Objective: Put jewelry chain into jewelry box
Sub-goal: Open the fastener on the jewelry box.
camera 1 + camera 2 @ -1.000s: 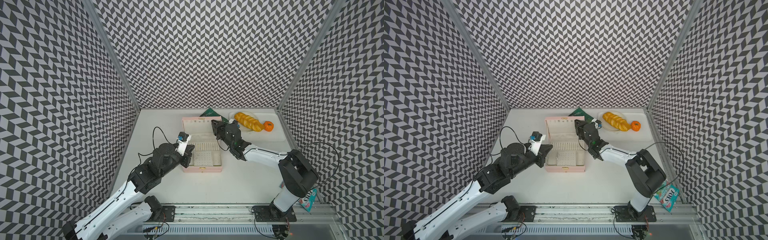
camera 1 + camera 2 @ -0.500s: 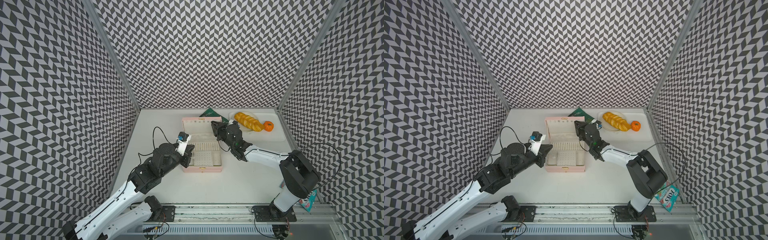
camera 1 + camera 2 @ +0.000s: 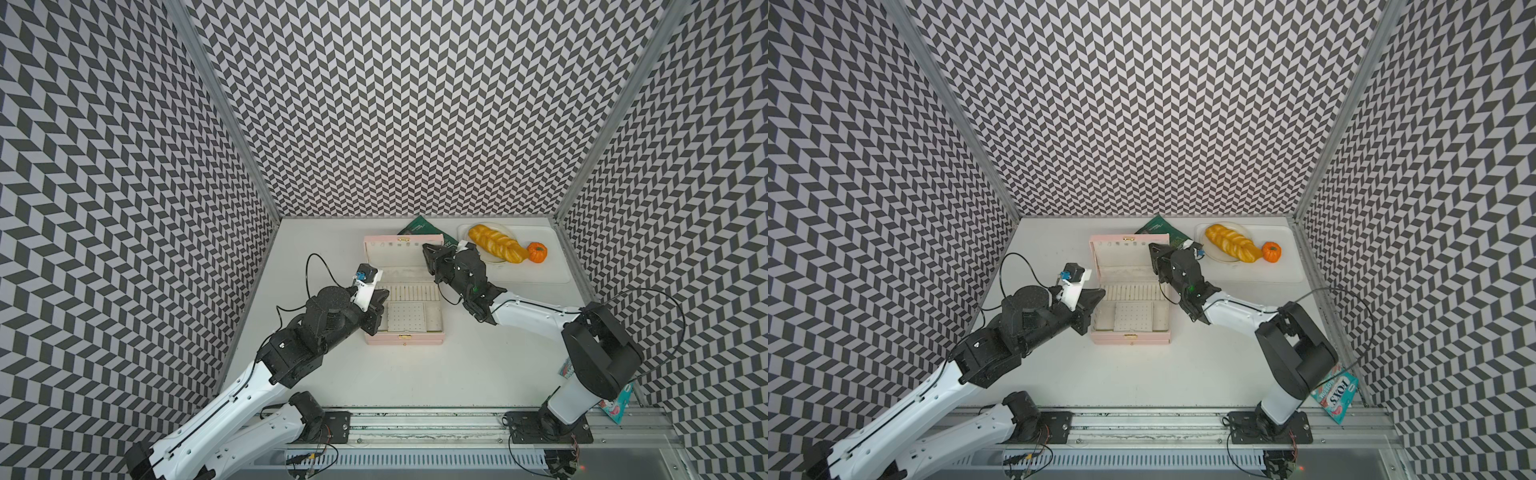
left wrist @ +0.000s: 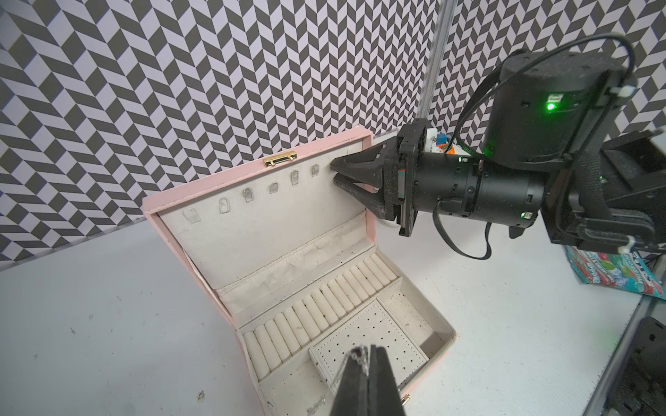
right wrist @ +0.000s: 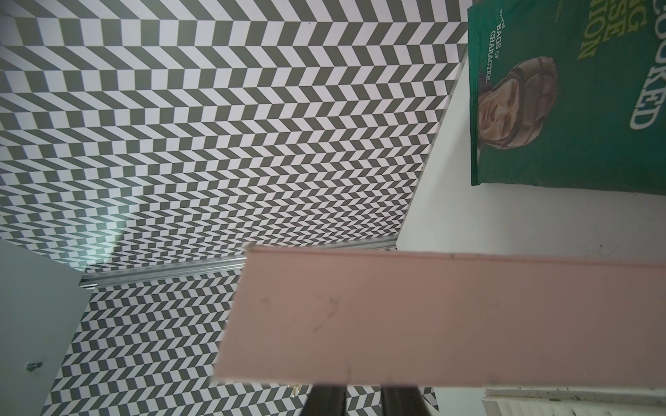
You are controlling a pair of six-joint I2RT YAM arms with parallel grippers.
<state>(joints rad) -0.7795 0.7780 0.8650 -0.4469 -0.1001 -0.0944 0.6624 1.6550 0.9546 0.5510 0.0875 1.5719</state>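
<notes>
Left jaws closed on chain (image 4: pixel 355 354), strand dangling below, over box (image 4: pixel 324 306) front-left compartment beside dotted panel (image 4: pixel 371 338). Right jaws narrow on lid (image 4: pixel 288 223) corner, seemingly pinching it open. Left nearer: lower, release.

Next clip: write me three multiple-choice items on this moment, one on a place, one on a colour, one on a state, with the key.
1. Where is the jewelry chain?
A) lying on the table
B) pinched in the left claw, over the jewelry box
C) hung on a lid hook

2. What colour is the box's outside?
A) black
B) blue
C) pale pink

3. How is the box?
A) shut
B) open, lid raised
C) tipped on its side

Key:
1 B: the left wrist view shows it dangling from the shut claw.
2 C: both top views show pink walls.
3 B: its cream interior is exposed.
</notes>
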